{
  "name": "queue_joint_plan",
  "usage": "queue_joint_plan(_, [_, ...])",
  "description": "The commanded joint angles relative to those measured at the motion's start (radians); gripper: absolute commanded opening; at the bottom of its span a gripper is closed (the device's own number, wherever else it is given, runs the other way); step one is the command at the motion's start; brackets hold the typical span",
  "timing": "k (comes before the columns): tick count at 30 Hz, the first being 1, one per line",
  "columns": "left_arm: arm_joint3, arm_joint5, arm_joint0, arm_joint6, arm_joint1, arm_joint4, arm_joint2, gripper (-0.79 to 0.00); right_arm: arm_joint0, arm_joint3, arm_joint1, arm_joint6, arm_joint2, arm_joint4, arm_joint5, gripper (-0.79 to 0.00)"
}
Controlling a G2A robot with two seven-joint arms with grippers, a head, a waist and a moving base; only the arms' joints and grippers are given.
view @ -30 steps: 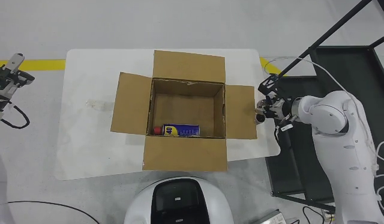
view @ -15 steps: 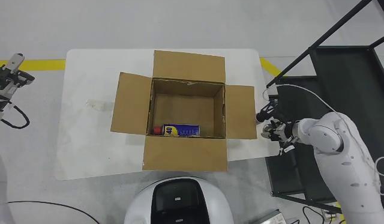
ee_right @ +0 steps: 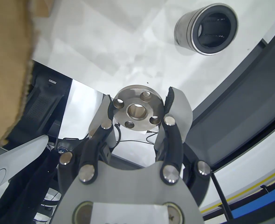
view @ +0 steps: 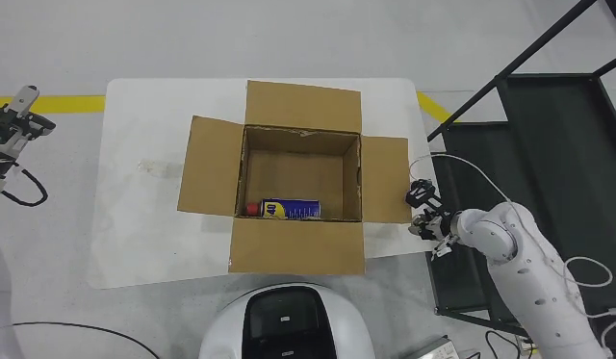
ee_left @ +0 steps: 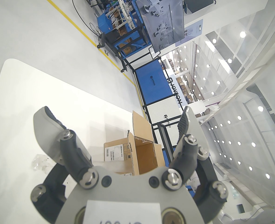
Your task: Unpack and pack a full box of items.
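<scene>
Bench [view: 144,234]: white, carries the box at its centre
Box [view: 303,104]: cardboard, open, all four flaps folded outward
Left jaws: spread wide, holding nothing, off the bench's left side, well apart from the box
Right jaws: clamped on a round metal flange [ee_right: 137,111], at the bench's right near corner, just beside the box's right flap
Can [view: 289,208]: lies on its side inside the box, against the wall nearest the robot, red cap to the left
Bearing [ee_right: 206,29]: metal sleeve, upright on the bench, near the flange but apart from it
Wrapper [view: 154,168]: clear, on the bench left of the box
</scene>
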Motion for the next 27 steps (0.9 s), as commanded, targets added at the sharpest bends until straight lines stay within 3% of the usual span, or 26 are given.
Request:
queue_joint_plan(1, [0.000, 0.000, 0.000, 0.000, 0.000, 0.000, 0.000, 0.000, 0.008, 0.030, -0.002, -0.020, -0.018, -0.007, 0.009, -0.785])
queue_joint_plan(22, [0.000, 0.000, 0.000, 0.000, 0.000, 0.000, 0.000, 0.000, 0.189, 0.324, -0.023, -0.189, -0.149, -0.100, 0.118, -0.785])
queue_joint_plan(24, [0.000, 0.000, 0.000, 0.000, 0.000, 0.000, 0.000, 0.000, 0.207, 0.349, -0.025, -0.199, -0.156, -0.108, 0.128, -0.693])
queue_joint_plan(25, [0.000, 0.000, 0.000, 0.000, 0.000, 0.000, 0.000, 0.000, 0.218, 0.361, -0.026, -0.202, -0.162, -0.110, 0.126, -0.711])
queue_joint_plan(27, [0.000, 0.000, 0.000, 0.000, 0.000, 0.000, 0.000, 0.000, 0.238, 0.380, -0.027, -0.207, -0.176, -0.126, 0.121, -0.665])
